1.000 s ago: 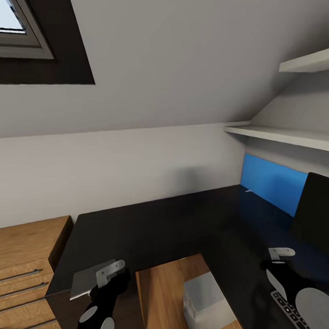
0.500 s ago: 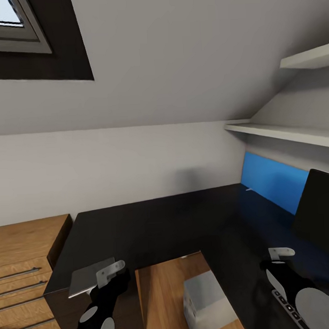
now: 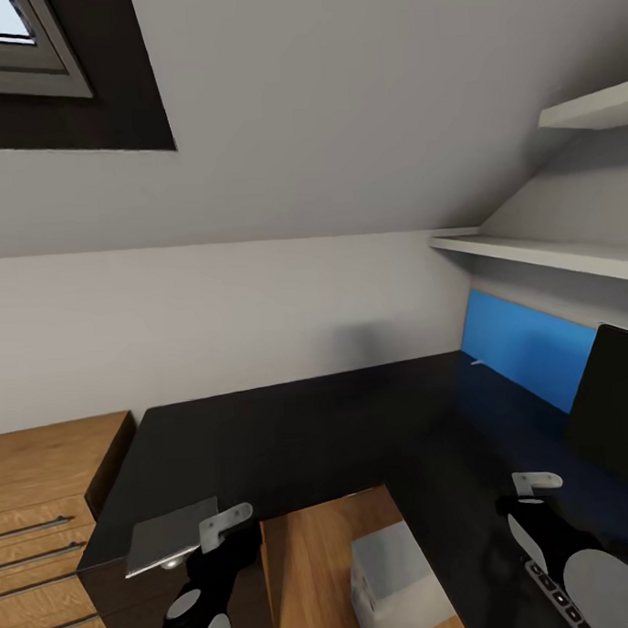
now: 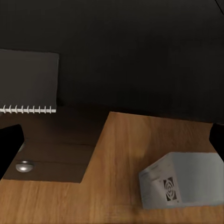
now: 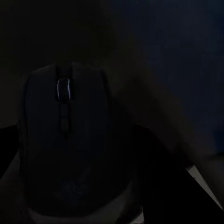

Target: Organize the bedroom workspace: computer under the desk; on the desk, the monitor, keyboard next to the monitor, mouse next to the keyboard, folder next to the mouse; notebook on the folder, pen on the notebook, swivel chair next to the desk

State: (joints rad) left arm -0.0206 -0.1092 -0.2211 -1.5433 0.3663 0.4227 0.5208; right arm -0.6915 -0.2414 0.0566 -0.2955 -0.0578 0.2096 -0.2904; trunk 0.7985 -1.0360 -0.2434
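Two grippers hang over the glossy black desk [image 3: 337, 423]. Left gripper [image 3: 223, 528] has the grey notebook [image 3: 168, 537] just beside its fingers, flat at the desk's corner; whether it pinches it I cannot tell. Right gripper [image 3: 533, 483] sits close above the mouse [image 5: 65, 149], which lies between its dark fingers; grip unclear. Below, the computer [image 3: 403, 575] stands on the wood floor [image 3: 315, 551]; the monitor [image 3: 615, 401] stands beyond the right fingers, the keyboard lies on their near side
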